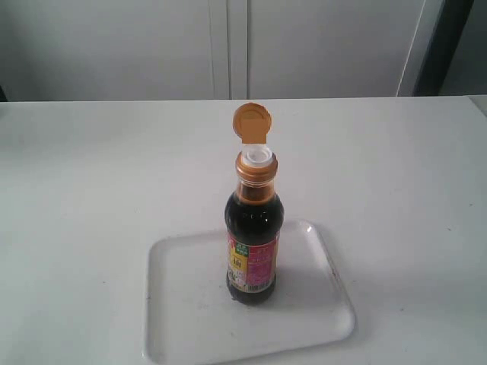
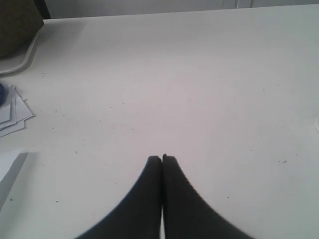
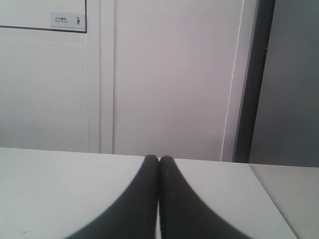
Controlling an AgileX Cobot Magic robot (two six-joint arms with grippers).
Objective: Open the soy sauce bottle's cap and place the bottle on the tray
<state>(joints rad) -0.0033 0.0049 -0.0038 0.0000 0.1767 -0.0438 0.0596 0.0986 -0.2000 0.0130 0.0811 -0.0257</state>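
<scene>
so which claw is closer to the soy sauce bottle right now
Cannot tell. The soy sauce bottle stands on the tray with neither arm in the exterior view. The left claw sees bare table, the right claw table and wall; both shut, bottle absent.

A broad white table [image 1: 91, 190] fills most of the exterior view, its matte top dotted with faint dark specks. Behind it stands a pale wall of flat panels [image 1: 114, 46] split by narrow vertical seams, with a dark upright strip [image 1: 445, 46] at the far right. A small white sign [image 3: 67, 21] with tiny print (unreadable) sits on one panel. Light is soft and even, casting weak shadows.
</scene>
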